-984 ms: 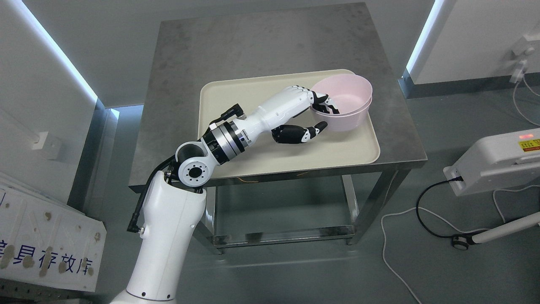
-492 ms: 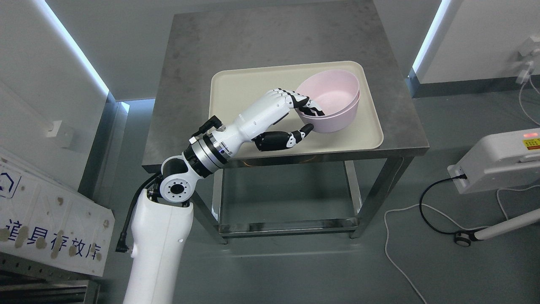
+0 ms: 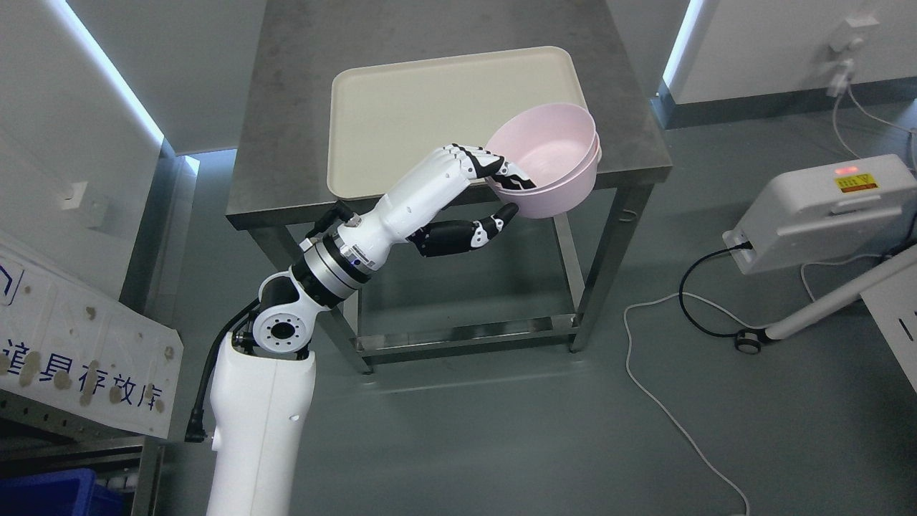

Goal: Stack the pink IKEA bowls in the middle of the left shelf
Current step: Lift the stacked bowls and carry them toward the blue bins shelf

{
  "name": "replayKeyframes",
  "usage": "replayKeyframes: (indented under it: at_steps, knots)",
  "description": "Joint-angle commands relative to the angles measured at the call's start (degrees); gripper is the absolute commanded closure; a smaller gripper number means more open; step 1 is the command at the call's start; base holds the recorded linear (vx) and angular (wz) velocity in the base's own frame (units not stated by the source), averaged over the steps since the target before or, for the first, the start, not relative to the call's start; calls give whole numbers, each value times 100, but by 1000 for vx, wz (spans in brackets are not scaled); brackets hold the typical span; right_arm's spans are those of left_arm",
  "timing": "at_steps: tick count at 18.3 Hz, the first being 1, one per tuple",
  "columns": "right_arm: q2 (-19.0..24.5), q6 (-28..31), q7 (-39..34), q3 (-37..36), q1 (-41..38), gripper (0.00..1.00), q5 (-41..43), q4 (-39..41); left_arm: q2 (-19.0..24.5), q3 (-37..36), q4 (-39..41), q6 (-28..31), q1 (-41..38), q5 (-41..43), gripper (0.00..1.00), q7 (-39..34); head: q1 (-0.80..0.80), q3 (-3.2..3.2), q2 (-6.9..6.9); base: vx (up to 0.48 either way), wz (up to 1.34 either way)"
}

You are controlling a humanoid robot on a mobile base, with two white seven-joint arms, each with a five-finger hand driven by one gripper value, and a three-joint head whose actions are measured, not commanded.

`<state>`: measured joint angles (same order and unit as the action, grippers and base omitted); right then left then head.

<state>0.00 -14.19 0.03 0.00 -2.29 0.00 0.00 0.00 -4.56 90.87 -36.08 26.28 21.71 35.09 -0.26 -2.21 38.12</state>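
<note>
Two pink bowls [image 3: 548, 159], nested one inside the other, hang in the air in front of the steel table's near right corner. My left hand [image 3: 501, 192] is shut on their near rim: the fingers [image 3: 510, 174] hook over the rim into the bowl and the thumb presses the outer wall from below. The left arm reaches up from the lower left. A cream tray [image 3: 430, 107] lies on the table with nothing on it. The right arm does not show.
The steel table [image 3: 286, 143] stands ahead with a lower crossbar. A white device [image 3: 817, 211] with cables lies on the floor at the right. At the left edge are a white panel [image 3: 79, 358] with printed characters and a blue bin [image 3: 50, 494].
The left hand has lifted the nested bowls off the tray and carried them back past the table's front edge. The whole picture has also shifted, so the camera moved.
</note>
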Motion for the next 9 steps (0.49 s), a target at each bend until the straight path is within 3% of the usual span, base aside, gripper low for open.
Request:
replayKeyframes:
  at_steps: [1,9]
  knots:
    - [-100,4,-3,-26,0,0,9,100,100,183,309,-4,-35,-79,99,-19,0,0,0,-272,-299]
    - [-100,4,-3,-26,0,0,9,100,100,271,370,5,-35,-167,99,-37,0,0,0,-298,-129]
